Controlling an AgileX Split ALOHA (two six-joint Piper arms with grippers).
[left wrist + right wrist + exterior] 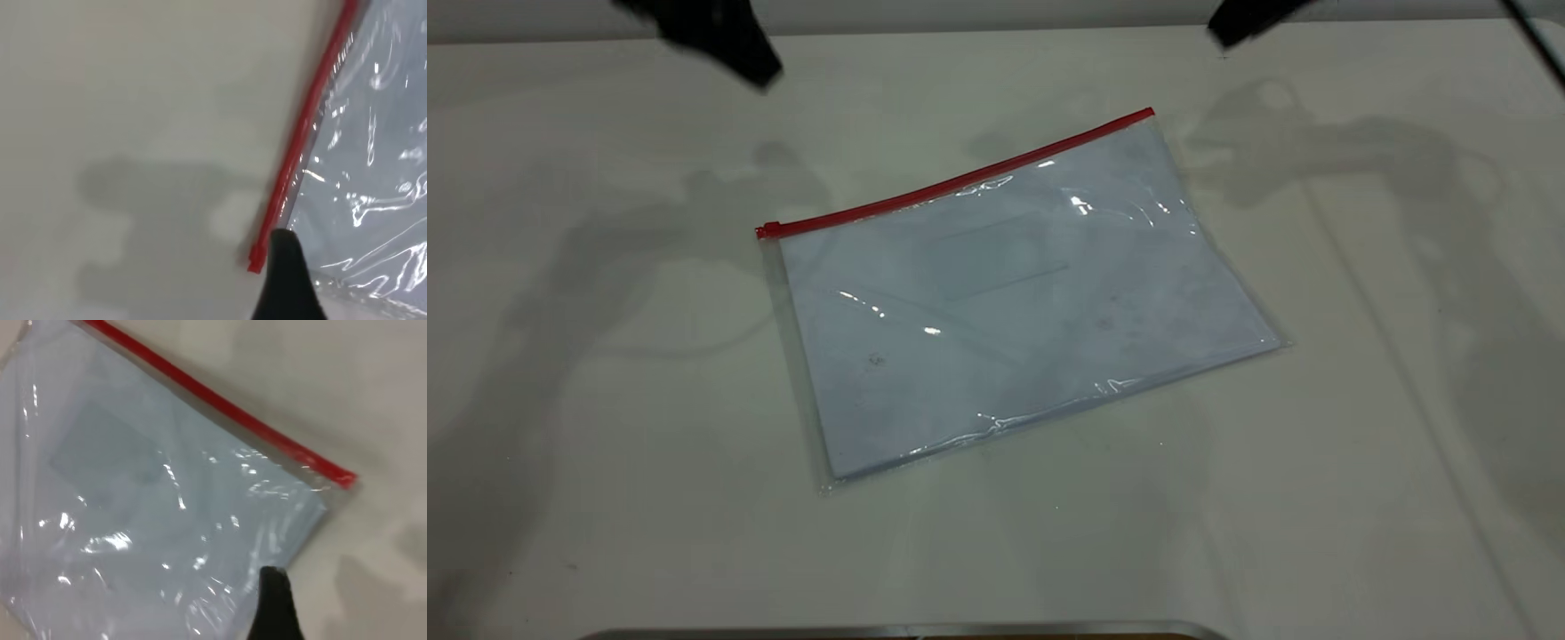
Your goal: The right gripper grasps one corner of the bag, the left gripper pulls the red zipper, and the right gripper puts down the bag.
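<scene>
Nothing is done yet: the bag (pixel 996 302) lies flat on the surface (pixel 605 444), red zipper (pixel 960 182) untouched, while the left hand (pixel 720 36) and right hand (pixel 1249 22) hover above, their openings impossible to tell.

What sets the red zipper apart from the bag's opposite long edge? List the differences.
The red zipper is an opaque bright red strip, while the opposite long edge of the bag is clear plastic. The zipper carries a small slider tab at its left end; the clear edge has none. The zipper lies on the far side nearer both arms, the clear edge on the near side. Both run straight and flat on the table.
</scene>
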